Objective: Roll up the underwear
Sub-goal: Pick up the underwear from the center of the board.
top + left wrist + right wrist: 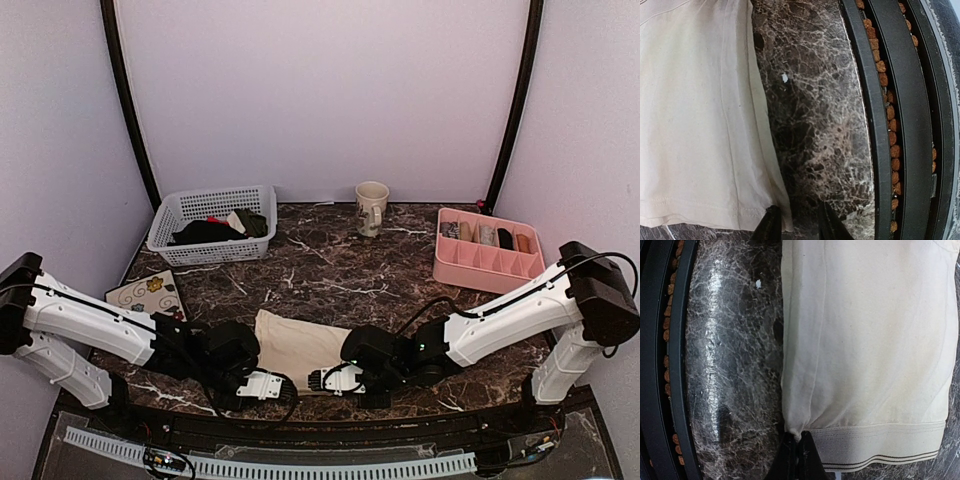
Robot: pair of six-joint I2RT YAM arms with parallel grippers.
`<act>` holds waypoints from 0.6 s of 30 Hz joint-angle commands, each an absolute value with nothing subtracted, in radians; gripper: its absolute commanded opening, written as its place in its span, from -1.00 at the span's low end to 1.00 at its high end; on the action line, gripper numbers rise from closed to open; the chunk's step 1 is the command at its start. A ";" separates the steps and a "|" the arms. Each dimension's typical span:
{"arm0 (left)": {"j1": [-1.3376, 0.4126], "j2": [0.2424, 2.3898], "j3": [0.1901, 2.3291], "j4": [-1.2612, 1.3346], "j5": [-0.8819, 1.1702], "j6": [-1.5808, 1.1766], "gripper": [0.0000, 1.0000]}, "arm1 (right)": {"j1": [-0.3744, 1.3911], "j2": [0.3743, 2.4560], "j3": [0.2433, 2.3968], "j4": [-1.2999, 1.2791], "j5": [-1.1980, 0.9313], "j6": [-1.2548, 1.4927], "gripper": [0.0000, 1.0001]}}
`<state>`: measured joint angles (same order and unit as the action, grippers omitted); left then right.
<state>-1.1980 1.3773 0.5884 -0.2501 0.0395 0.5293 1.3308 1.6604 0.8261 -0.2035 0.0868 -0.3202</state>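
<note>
The cream-beige underwear [298,345] lies flat on the dark marble table near the front edge, between my two arms. My left gripper [262,385] is open; in the left wrist view its fingertips [771,225] straddle the near hem corner of the underwear [695,125], one finger on the cloth, one on bare marble. My right gripper [328,379] is shut on the near corner of the underwear [865,340] beside the striped waistband [880,445], the cloth bunching between the jaws of that gripper [799,442].
A white basket [213,225] with dark garments stands back left, a floral tile [146,294] left, a mug [371,207] at the back, and a pink divided tray [488,250] back right. A black rail [890,120] runs along the table's front edge.
</note>
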 commanded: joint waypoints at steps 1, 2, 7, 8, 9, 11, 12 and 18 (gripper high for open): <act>-1.199 1.323 0.597 -0.306 0.048 0.532 -0.38 | 1.338 1.683 0.818 -0.291 0.089 -0.320 -1.00; -1.198 1.294 0.594 -0.298 0.047 0.528 -0.37 | 1.338 1.681 0.819 -0.294 0.087 -0.321 -1.00; -1.197 1.286 0.571 -0.254 -0.041 0.536 -0.31 | 1.339 1.674 0.818 -0.303 0.089 -0.321 -1.00; -1.198 1.378 0.597 -0.296 -0.018 0.545 -0.31 | 1.339 1.673 0.812 -0.297 0.089 -0.323 -1.00; -1.198 1.391 0.595 -0.293 -0.013 0.542 -0.31 | 1.338 1.674 0.812 -0.296 0.089 -0.324 -1.00; -1.198 1.402 0.583 -0.280 0.001 0.539 -0.31 | 1.339 1.676 0.816 -0.297 0.087 -0.327 -1.00; -1.198 1.407 0.578 -0.275 0.002 0.533 -0.31 | 1.338 1.678 0.819 -0.300 0.090 -0.329 -1.00; -1.198 1.452 0.556 -0.283 0.000 0.526 -0.45 | 1.338 1.678 0.820 -0.306 0.087 -0.332 -1.00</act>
<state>-1.1976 1.3998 0.5976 -0.2214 -0.0074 0.5255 1.3308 1.6604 0.8303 -0.2157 0.0872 -0.3279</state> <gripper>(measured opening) 0.326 0.021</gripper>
